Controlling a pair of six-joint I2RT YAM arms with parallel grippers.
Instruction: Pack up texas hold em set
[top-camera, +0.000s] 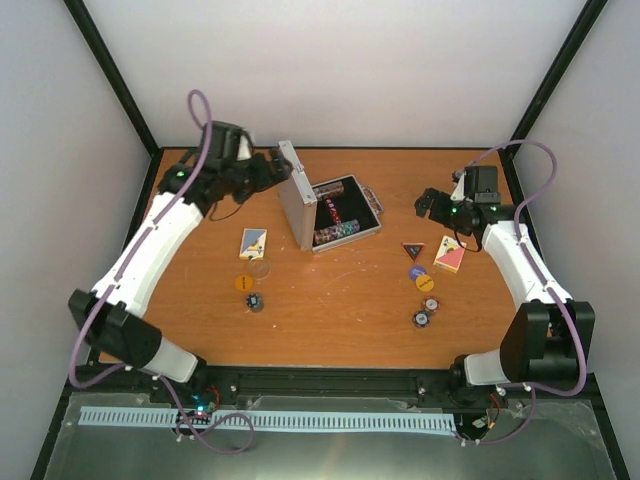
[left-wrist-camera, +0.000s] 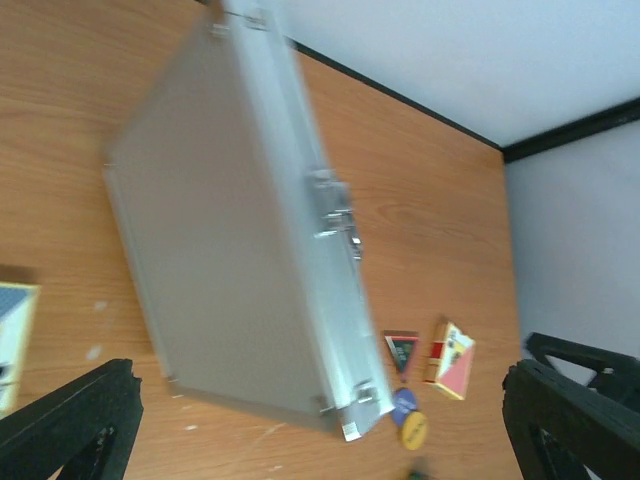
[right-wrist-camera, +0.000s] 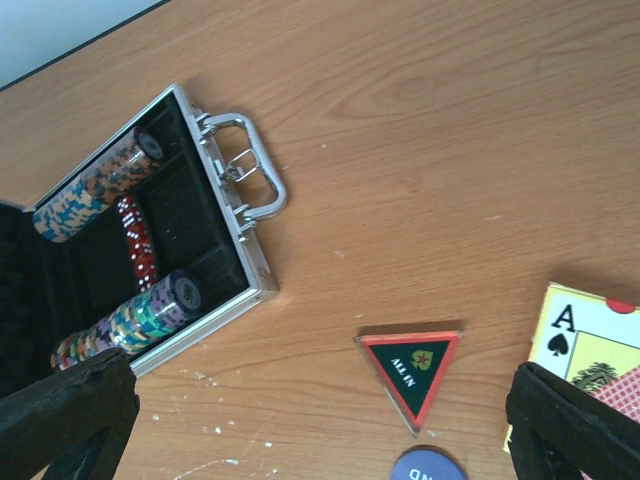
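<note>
The silver case stands open mid-table, its lid (top-camera: 296, 195) upright and its black-lined base (top-camera: 345, 212) holding rows of chips and red dice. My left gripper (top-camera: 274, 166) is open just left of the lid; the left wrist view shows the lid's outer face (left-wrist-camera: 220, 240) between its wide-apart fingers (left-wrist-camera: 70, 420). My right gripper (top-camera: 429, 203) is open and empty, right of the case. It hovers above the triangular token (right-wrist-camera: 410, 370), with the case's handle (right-wrist-camera: 250, 170) to its left. A red card box (top-camera: 449, 254) lies beside the token (top-camera: 413, 250).
A blue-yellow card box (top-camera: 253, 243), an orange disc (top-camera: 243, 283), a clear disc (top-camera: 260, 267) and a chip (top-camera: 256, 301) lie left of centre. A purple disc (top-camera: 418, 271), an orange disc (top-camera: 425, 283) and loose chips (top-camera: 424, 316) lie on the right. Walls enclose the table.
</note>
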